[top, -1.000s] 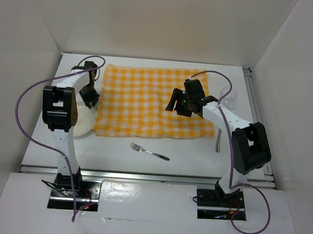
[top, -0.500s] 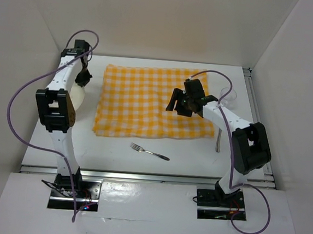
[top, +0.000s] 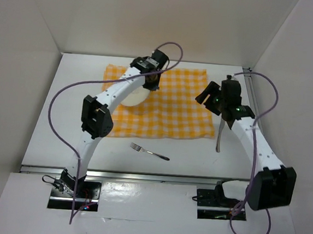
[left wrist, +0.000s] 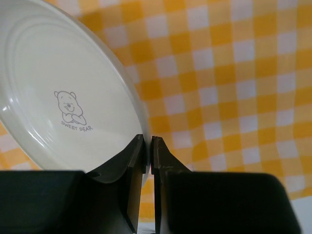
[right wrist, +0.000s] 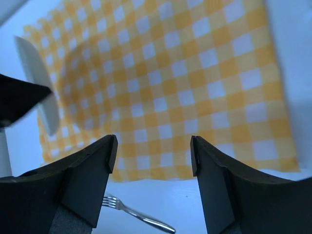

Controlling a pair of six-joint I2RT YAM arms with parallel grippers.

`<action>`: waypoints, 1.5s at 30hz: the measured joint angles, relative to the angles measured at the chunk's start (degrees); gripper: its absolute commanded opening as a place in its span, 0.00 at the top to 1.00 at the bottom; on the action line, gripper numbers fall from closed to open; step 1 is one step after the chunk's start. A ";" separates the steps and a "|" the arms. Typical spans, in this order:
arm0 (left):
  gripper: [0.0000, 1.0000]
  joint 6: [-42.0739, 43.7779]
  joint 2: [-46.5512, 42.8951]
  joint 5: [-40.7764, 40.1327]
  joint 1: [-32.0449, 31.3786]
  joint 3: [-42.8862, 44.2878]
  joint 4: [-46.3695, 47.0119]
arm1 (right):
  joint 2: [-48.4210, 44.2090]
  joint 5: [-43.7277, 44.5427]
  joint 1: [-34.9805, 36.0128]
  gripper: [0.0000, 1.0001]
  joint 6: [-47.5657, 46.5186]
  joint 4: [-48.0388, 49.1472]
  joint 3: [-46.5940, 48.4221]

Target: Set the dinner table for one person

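Note:
The dinner table point(top: 56, 135) is a large white surface with a yellow-and-white checked cloth point(top: 173, 116) on its far half. My left gripper point(top: 149, 83) is shut on the rim of a white plate point(top: 132, 95) and holds it tilted over the cloth's left part. In the left wrist view the plate point(left wrist: 63, 97) has a small bear print, and my gripper point(left wrist: 147, 141) pinches its edge. My right gripper point(top: 206, 95) is open and empty above the cloth's right edge. It also shows in the right wrist view point(right wrist: 153, 146). A fork point(top: 149, 151) lies on the table in front of the cloth.
A grey utensil point(top: 219, 138) lies on the table right of the cloth, beside the right arm. White walls close in the back and both sides. A metal rail point(top: 146, 176) runs along the near edge. The right wrist view shows the fork point(right wrist: 136, 217) and the plate's edge point(right wrist: 36, 83).
My left arm has carried the plate from the table's left side rightward to over the cloth. My right arm has drawn back to the right, off the cloth's middle.

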 measured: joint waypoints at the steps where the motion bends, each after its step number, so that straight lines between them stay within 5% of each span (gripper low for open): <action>1: 1.00 0.24 1.14 0.17 -1.36 0.02 -0.02 | -2.45 0.63 -0.92 0.27 0.22 -0.28 -0.81; 8: 1.00 0.90 7.96 0.26 -7.89 2.43 -0.46 | -12.07 2.82 -4.85 0.27 0.46 -3.87 -3.93; 28: 1.00 1.55 14.93 -6.91 -12.85 4.02 3.19 | -13.77 3.45 -5.11 0.27 1.16 -8.20 -7.26; 31: 0.80 1.62 15.54 -7.39 -12.81 4.02 3.72 | -14.03 3.45 -5.11 0.23 1.57 -8.22 -7.30; 32: 0.62 1.62 15.56 -7.45 -12.81 4.02 3.82 | -14.05 3.48 -5.11 0.20 1.68 -8.31 -7.32; 36: 0.45 1.88 15.56 -7.04 -12.81 4.02 5.46 | -14.08 4.50 -5.11 0.12 1.86 -9.22 -7.34; 45: 0.41 3.28 10.36 -5.90 -12.72 3.85 6.93 | -11.56 11.89 -5.22 0.11 2.29 -13.75 -3.72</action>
